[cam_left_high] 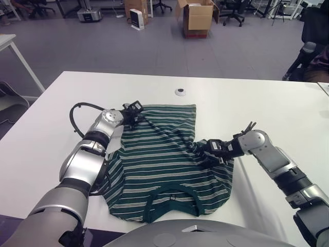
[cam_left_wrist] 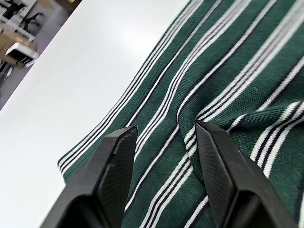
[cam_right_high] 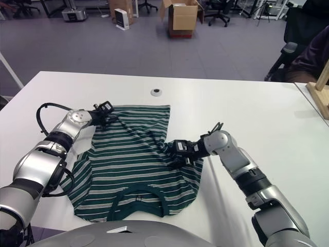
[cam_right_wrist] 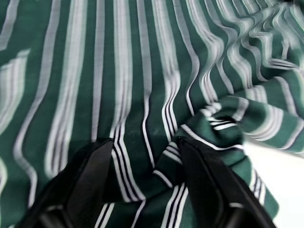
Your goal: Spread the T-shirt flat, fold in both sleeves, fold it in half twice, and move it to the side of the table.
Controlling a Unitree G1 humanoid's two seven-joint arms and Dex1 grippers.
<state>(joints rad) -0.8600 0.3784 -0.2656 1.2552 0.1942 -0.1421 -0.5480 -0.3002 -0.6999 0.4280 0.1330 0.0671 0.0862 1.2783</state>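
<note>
On the white table (cam_left_high: pixel 267 108), the green striped T-shirt (cam_left_high: pixel 159 164) lies mostly spread, collar nearest the robot. The left gripper (cam_left_high: pixel 134 112) is down on the far left hem corner, jaws apart, cloth between them. The right gripper (cam_left_high: pixel 209 148) is at the bunched right edge, jaws apart around a raised fold. A small round disc (cam_left_high: pixel 180 92) sits just beyond the hem.

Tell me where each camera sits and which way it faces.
Left eye view: head, facing forward and down at the T-shirt on the table; both arms, left gripper and right gripper at the cloth.
Right eye view: same head, same scene, both arms.
Left wrist view: left wrist, facing the shirt's edge between its own fingers.
Right wrist view: right wrist, facing a shirt fold between its own fingers.
All four views share the T-shirt.
</note>
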